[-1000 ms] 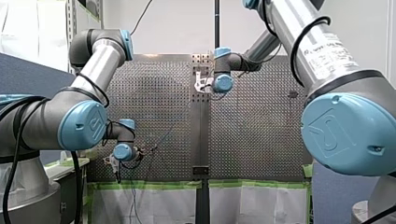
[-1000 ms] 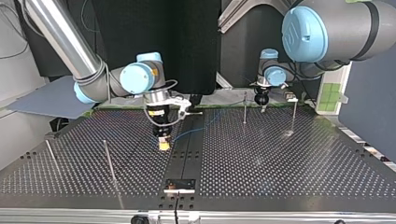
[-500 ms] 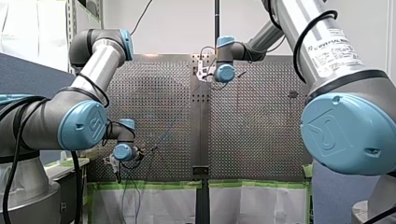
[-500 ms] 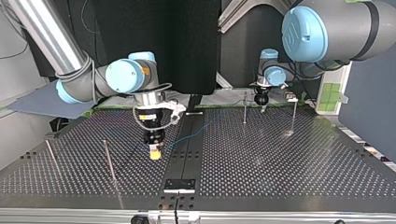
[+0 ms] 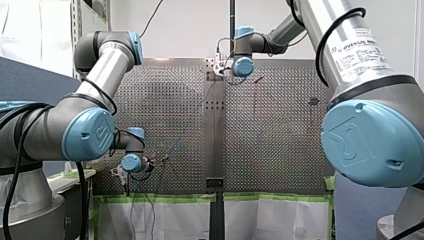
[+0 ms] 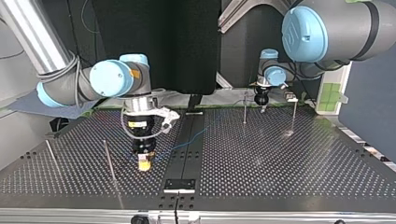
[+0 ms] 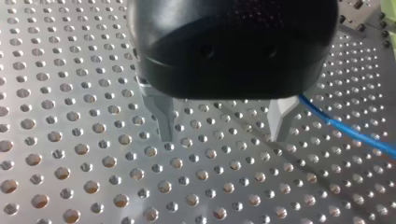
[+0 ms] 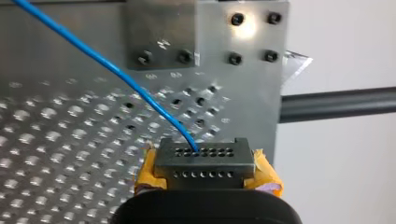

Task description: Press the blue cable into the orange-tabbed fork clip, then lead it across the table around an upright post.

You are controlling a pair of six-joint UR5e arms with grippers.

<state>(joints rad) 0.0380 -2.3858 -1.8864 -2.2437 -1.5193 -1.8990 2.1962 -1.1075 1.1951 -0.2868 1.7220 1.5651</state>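
The thin blue cable (image 6: 196, 135) slants across the table's middle strip, from my right gripper (image 6: 144, 163) back toward the post (image 6: 244, 108) by my left gripper (image 6: 262, 107). In the right wrist view, my right gripper (image 8: 205, 151) is shut on a small block joined to the blue cable (image 8: 107, 65), between yellow-taped pads (image 8: 148, 172). The left wrist view has my left gripper (image 7: 222, 126) open, its metal fingers (image 7: 163, 119) hovering just over the perforated plate with nothing between them. There the cable (image 7: 345, 130) passes beside one finger. I cannot make out the fork clip.
Upright posts stand at the top view's right (image 6: 294, 114) and at its left (image 6: 108, 158), (image 6: 50, 151). A small bracket (image 6: 180, 184) sits on the dark middle strip near the table's edge. A bolted metal plate (image 8: 205, 42) lies ahead of my right gripper.
My right gripper has travelled toward the top view's near edge and to its left, drawing the blue cable along. My left arm has stayed still.
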